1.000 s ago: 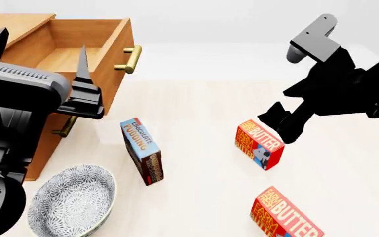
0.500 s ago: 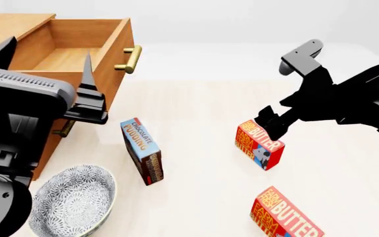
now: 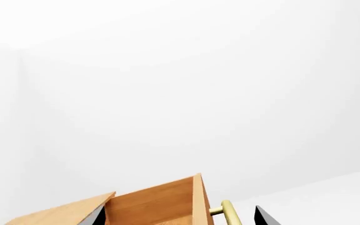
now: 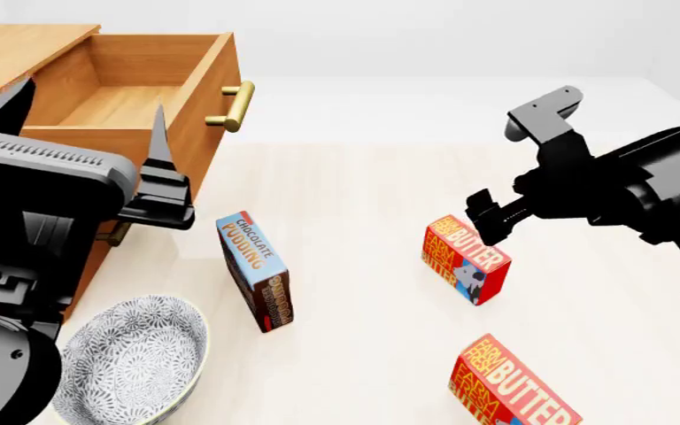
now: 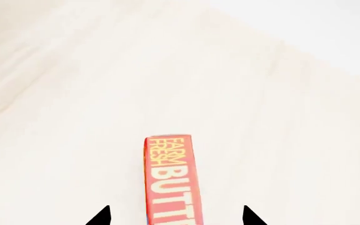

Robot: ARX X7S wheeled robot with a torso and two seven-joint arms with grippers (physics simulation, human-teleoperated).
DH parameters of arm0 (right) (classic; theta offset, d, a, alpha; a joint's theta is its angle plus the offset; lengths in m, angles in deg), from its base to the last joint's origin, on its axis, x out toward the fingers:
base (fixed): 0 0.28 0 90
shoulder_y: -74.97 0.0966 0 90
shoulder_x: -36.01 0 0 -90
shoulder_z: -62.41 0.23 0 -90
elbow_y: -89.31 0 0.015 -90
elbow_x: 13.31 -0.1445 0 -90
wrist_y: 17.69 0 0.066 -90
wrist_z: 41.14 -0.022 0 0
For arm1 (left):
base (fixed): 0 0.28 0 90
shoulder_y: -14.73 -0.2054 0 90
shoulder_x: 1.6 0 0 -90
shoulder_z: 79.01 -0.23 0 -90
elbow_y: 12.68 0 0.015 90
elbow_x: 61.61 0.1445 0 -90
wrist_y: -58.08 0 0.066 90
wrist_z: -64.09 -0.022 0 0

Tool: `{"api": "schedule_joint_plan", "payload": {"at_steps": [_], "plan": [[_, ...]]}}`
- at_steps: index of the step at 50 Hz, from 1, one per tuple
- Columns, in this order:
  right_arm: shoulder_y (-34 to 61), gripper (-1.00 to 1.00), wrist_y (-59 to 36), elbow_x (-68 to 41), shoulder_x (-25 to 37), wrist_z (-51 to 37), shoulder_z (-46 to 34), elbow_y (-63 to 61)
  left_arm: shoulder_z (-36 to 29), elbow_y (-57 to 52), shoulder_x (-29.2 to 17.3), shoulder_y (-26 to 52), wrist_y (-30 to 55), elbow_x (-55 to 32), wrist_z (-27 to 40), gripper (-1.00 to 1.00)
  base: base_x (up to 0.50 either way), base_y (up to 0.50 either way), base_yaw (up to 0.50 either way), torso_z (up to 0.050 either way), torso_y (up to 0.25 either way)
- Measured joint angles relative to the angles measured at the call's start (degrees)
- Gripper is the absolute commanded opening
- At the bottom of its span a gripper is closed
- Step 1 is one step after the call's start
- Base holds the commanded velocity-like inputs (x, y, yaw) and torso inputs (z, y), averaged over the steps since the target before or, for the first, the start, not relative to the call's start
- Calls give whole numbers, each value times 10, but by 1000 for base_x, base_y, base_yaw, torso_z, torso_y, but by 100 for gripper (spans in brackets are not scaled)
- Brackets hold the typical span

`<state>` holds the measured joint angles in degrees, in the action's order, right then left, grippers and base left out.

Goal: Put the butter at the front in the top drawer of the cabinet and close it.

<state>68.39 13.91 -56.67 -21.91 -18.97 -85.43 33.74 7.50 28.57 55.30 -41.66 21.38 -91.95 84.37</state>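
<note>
Two red butter cartons lie on the pale floor: one (image 4: pixel 464 259) mid-right and one (image 4: pixel 512 388) nearer me at the bottom edge. My right gripper (image 4: pixel 491 217) is open just above the far end of the mid-right carton. In the right wrist view the gripper (image 5: pixel 175 216) straddles that carton (image 5: pixel 170 173), with both fingertips apart from its sides. The cabinet (image 4: pixel 10 44) stands at far left with its top drawer (image 4: pixel 204 80) pulled open and empty. My left gripper (image 4: pixel 88 99) is open and empty in front of the drawer. In the left wrist view the drawer shows only at the bottom edge.
A blue-and-brown chocolate pudding box (image 4: pixel 258 270) stands on edge between the cabinet and the butter. A patterned bowl (image 4: pixel 134 359) sits at lower left. The drawer's brass handle (image 4: pixel 236 104) sticks out to the right; a lower drawer's handle (image 4: pixel 116 232) shows behind my left arm.
My right arm has swung down and turned, bringing the open gripper closer over the mid-right butter carton. My left arm has shifted slightly. The boxes and bowl have not moved.
</note>
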Motion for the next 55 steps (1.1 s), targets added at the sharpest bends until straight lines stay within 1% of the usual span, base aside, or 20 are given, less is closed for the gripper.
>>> {"api": "schedule_joint_plan", "payload": {"at_steps": [20, 37, 55], "plan": [[-15, 100, 53, 28, -43, 11, -9, 103, 2, -2, 0, -11, -7, -4, 3, 100, 0, 0, 0, 0, 0], [-30, 100, 111, 52, -88, 40, -22, 208, -3, 4, 2, -20, -21, -4, 2, 100, 0, 0, 0, 0, 0], [-49, 100, 134, 59, -104, 51, -26, 256, -3, 12, 2, -36, -41, 0, 0, 100, 0, 0, 0, 0, 0]]}}
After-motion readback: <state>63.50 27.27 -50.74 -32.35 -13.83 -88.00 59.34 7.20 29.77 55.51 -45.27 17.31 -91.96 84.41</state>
